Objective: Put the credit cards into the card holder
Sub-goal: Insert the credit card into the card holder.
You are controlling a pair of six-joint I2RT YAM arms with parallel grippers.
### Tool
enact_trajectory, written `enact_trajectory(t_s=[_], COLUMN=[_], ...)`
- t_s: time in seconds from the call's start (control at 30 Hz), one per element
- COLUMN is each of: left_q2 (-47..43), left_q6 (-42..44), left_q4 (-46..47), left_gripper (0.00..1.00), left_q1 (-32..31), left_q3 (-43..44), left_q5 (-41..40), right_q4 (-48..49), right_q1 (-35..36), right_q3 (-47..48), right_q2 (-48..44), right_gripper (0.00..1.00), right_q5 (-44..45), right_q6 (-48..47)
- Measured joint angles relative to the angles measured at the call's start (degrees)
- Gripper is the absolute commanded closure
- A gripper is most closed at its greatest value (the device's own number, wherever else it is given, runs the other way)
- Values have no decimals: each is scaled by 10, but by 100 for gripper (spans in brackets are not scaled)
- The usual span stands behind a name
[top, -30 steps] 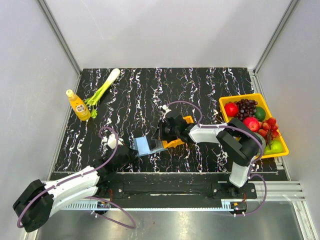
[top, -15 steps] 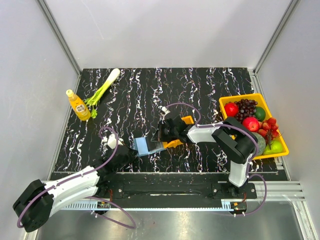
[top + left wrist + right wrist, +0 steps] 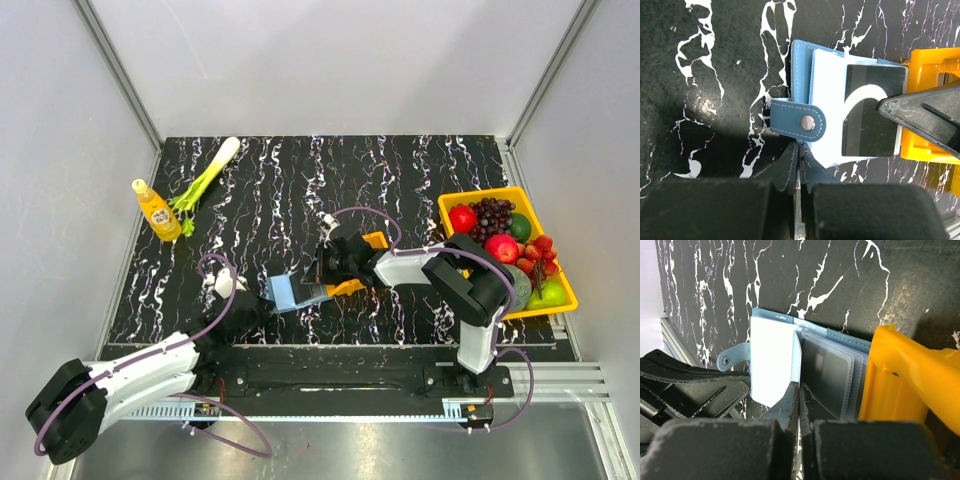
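Left wrist view: the left claw [image 3: 799, 150] is pressed together, pinching the blue card holder [image 3: 802, 75] by its near edge (just under the snap strap [image 3: 799, 122]). The right claw [image 3: 799, 387] pinches the edge of the holder's pale inner page, with the orange tray [image 3: 932, 65] right beside it.

We find no words or numbers we can read, the label on the yellow bottle [image 3: 157, 212] too small for us, the holder's plastic sleeve bearing only a white curved reflection, no letters.

Open blue card holder [image 3: 826, 95], plastic sleeves showing
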Motion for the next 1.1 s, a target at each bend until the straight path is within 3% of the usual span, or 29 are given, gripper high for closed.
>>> enact_trajectory(t_s=[1.1], left_q2=[-4], left_q6=[-2], left_q4=[-13], left_gripper=[100], left_q1=[0], left_q3=[0], left_q5=[-2], right_q4=[-45], right_q1=[-6], right_q3=[21], right_q2=[12], right_gripper=[100], right_q5=[-9], right_q6=[29])
